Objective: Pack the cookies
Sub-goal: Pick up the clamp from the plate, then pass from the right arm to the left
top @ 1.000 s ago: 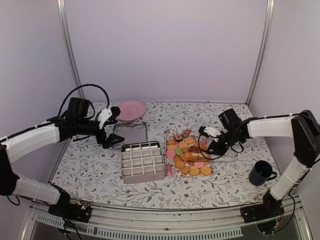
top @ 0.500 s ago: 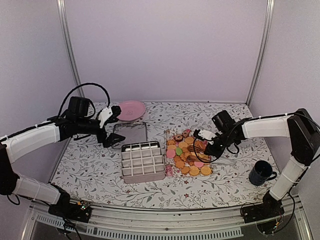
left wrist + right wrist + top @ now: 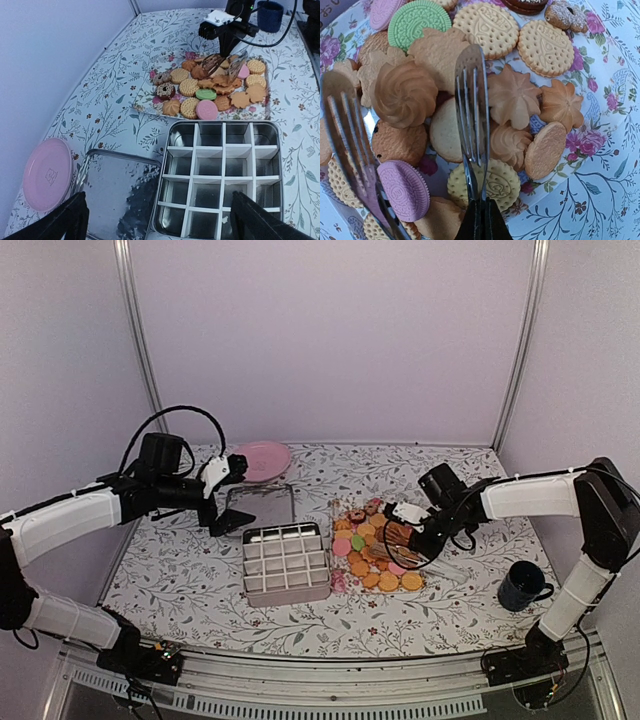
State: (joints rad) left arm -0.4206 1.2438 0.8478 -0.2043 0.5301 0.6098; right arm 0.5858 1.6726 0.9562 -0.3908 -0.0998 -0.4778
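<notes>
The cookies [image 3: 375,550], golden, pink, one green and some dark, lie heaped on a floral tray [image 3: 145,102]. My right gripper [image 3: 410,523] is shut on metal tongs [image 3: 470,115] and hovers over the heap. In the right wrist view the tong blades stand open on either side of a golden swirl cookie [image 3: 402,95], with a pink cookie [image 3: 402,190] below. A divided metal tin [image 3: 286,562] sits left of the tray, its cells bare [image 3: 222,170]. My left gripper [image 3: 236,495] is open and empty above the tin's far left edge and the lid [image 3: 117,195].
A pink plate [image 3: 262,460] sits at the back left by the wall. A dark mug [image 3: 522,587] stands at the front right. The tin's lid [image 3: 260,508] lies flat behind the tin. Walls close in on both sides.
My right gripper has barely moved with the tongs, still over the right part of the cookie heap. My left arm has barely shifted.
</notes>
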